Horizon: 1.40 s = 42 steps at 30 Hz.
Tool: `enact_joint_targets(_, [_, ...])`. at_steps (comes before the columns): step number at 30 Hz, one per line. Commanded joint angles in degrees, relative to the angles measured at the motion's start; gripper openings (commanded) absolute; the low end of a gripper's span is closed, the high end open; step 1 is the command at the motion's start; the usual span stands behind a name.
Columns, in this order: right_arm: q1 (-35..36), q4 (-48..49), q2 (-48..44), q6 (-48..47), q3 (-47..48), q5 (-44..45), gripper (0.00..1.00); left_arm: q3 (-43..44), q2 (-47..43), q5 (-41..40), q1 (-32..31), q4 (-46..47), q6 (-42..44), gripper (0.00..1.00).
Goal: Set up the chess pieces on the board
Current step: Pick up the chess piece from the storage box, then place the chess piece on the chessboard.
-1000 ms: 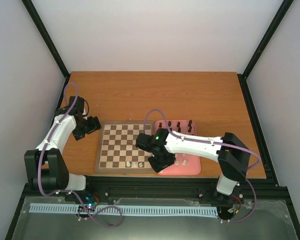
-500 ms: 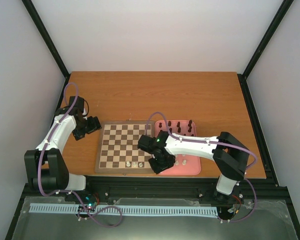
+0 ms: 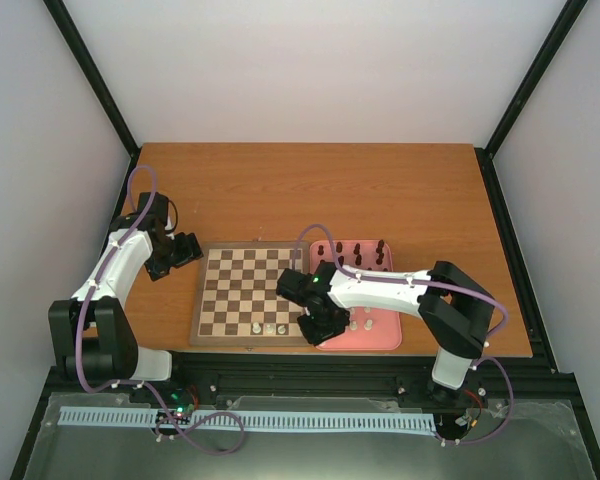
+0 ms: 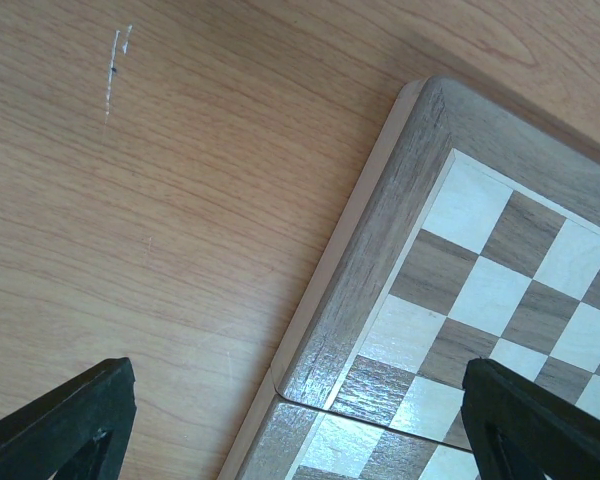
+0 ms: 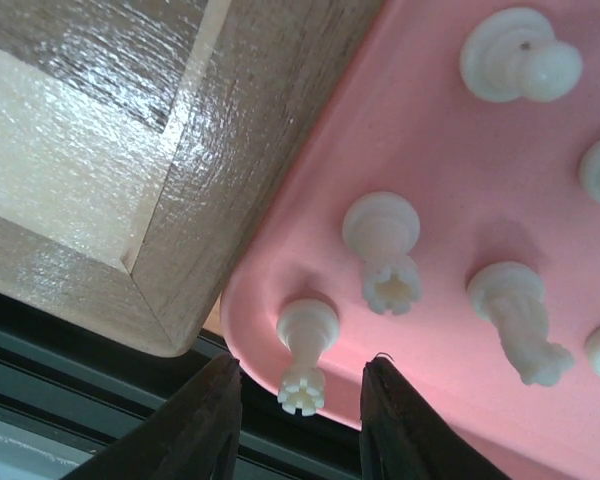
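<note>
The wooden board (image 3: 212, 300) lies at the table's front edge, left of the middle, with three cream-white chess pieces (image 3: 270, 327) on its near row. Other chess pieces stand in a pink tray (image 3: 380, 338): dark ones (image 3: 352, 248) at the back, white ones (image 5: 382, 235) nearer. My right gripper (image 3: 316, 326) hangs low over the tray's near-left corner. In the right wrist view its jaws (image 5: 302, 392) straddle a white crowned piece (image 5: 306, 350), with a gap on each side. My left gripper (image 3: 186, 250) stands wide open and empty over the board's far-left corner (image 4: 420, 160).
The pink tray (image 5: 310, 200) butts against the board's right rim (image 5: 230, 200). Beyond the tray's near edge runs the black rail at the table's front. Bare wooden table (image 3: 310, 190) stretches behind the board, with walls on three sides.
The right gripper has come down a little over the tray's near-left corner and its jaws have narrowed around the white piece. The left arm has not moved.
</note>
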Motion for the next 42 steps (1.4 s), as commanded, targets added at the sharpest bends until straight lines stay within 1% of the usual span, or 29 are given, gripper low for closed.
enact_joint_targets(1, [-0.5,1.1,1.5,-0.3,-0.5,-0.4,0.32,1.0,0.4,-0.2,0.2,0.4,1.1,1.0])
enact_joint_targets(4, [-0.5,1.3,1.7,-0.4,-0.8,-0.4,0.3,0.9,0.4,-0.2,0.2,0.5,1.1,1.0])
enact_joint_targets(12, [-0.8,0.6,1.9,-0.8,-0.5,-0.1,0.13,0.9,0.8,-0.1,0.2,0.6,1.0,1.0])
enact_joint_targets(15, [-0.9,-0.2,1.8,-1.0,0.2,-0.2,0.09,1.0,0.9,-0.1,0.2,0.6,1.1,1.0])
enact_joint_targets(19, [-0.9,-3.7,1.1,-1.4,3.3,0.4,0.08,1.0,0.8,-0.1,0.2,0.5,1.2,1.0])
enact_joint_targets(23, [-0.8,-8.8,0.1,-1.7,8.9,1.6,0.08,1.0,0.8,-0.2,0.2,0.5,1.1,1.0])
enact_joint_targets(26, [-0.8,-10.6,0.7,-2.5,13.7,1.6,0.08,0.9,0.8,-0.2,0.2,0.8,1.0,1.0])
enact_joint_targets(33, [-0.5,-9.6,5.4,-3.9,18.5,1.1,0.08,1.2,1.0,-0.1,0.2,0.8,1.0,1.0])
enact_joint_targets(42, [0.2,-8.2,9.9,-4.9,20.5,0.4,0.08,1.0,0.5,-0.2,0.2,0.6,1.0,1.0])
